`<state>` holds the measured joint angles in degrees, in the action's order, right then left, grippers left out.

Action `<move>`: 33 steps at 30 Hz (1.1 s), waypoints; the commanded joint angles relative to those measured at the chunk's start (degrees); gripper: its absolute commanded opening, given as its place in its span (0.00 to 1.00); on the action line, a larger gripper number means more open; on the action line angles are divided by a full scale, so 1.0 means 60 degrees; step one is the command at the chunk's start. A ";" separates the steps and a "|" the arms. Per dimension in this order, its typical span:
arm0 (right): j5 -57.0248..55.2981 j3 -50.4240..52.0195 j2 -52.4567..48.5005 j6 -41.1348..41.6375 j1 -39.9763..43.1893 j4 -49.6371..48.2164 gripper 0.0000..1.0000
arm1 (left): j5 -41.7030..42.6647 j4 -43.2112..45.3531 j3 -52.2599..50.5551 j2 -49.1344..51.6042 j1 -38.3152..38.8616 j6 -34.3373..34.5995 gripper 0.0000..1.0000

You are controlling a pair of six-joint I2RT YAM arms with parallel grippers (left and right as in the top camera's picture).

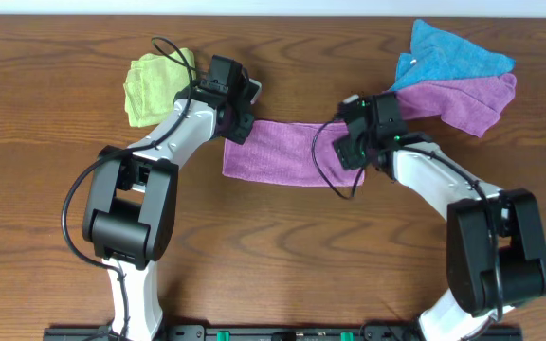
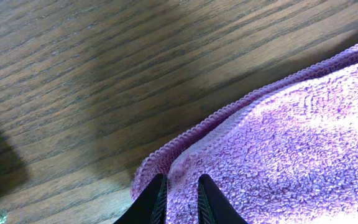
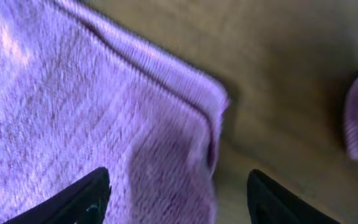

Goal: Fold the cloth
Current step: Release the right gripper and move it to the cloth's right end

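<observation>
While folded into a magenta strip, cloth (image 1: 278, 156), left hand (image 2: 180, 186) part open over corner, right hand (image 3: 176, 186) apart.

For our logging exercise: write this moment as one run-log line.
cloth: folded strip, lying flat | left hand: part open over cloth corner | right hand: open over opposite end

Cloths on the worktop (image 1: 273, 256)
Green cloth (image 1: 153, 87) crumpled at left; blue cloth (image 1: 444, 55) overlaps lavender cloth (image 1: 467, 99) at right.

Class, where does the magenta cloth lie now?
Overhead view: the cloth lies centre-frame as a strip, between the left gripper at one end and the right gripper at the other.
</observation>
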<state>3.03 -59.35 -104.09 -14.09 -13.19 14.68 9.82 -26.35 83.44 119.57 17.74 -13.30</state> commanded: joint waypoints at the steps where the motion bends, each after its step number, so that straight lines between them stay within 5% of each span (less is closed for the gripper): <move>1: 0.0036 -0.0127 0.0022 -0.0168 0.0080 0.0007 0.60 | -0.0135 0.0000 0.0124 -0.0219 -0.0022 0.0113 0.19; 7: 0.0033 -0.0127 0.0022 -0.0171 0.0084 -0.0022 0.47 | -0.0135 0.0000 0.0124 -0.0219 -0.0022 0.0113 0.19; 33: 0.0441 -0.0127 -0.0146 -0.0015 0.0514 -0.0237 0.38 | -0.0138 0.0029 0.0124 -0.0219 -0.0022 0.0117 0.16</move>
<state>4.64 -59.44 -104.18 -14.57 -10.39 13.19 9.82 -26.33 83.44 119.57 17.74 -13.08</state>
